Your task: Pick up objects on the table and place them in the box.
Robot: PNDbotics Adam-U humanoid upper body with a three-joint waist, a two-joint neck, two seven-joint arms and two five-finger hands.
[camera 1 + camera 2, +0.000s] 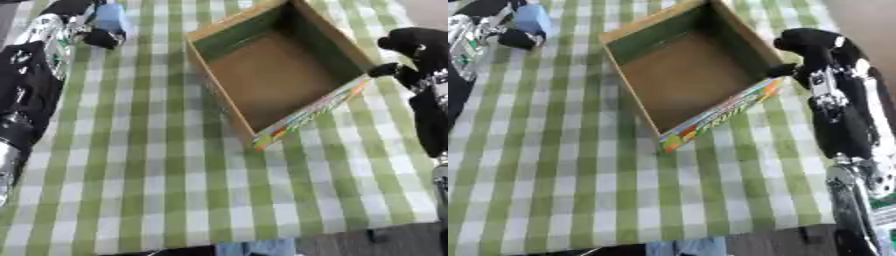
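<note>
An open cardboard box (308, 112) with green inner walls and a colourful printed front stands askew at the upper middle of the checked table; I see nothing inside it. At the upper left corner my left hand (98, 36) is curled round a small light-blue object (111, 17), just above the cloth and well left of the box. My right hand (814, 44) hangs by the box's right wall, with one black tip just above the box's near right corner. How that hand stands is hidden by its dark back.
Green-and-white checked cloth (157, 165) covers the table. Its front edge runs along the bottom, with a blue shape (255, 248) below it. My right forearm (843, 125) lies along the table's right edge.
</note>
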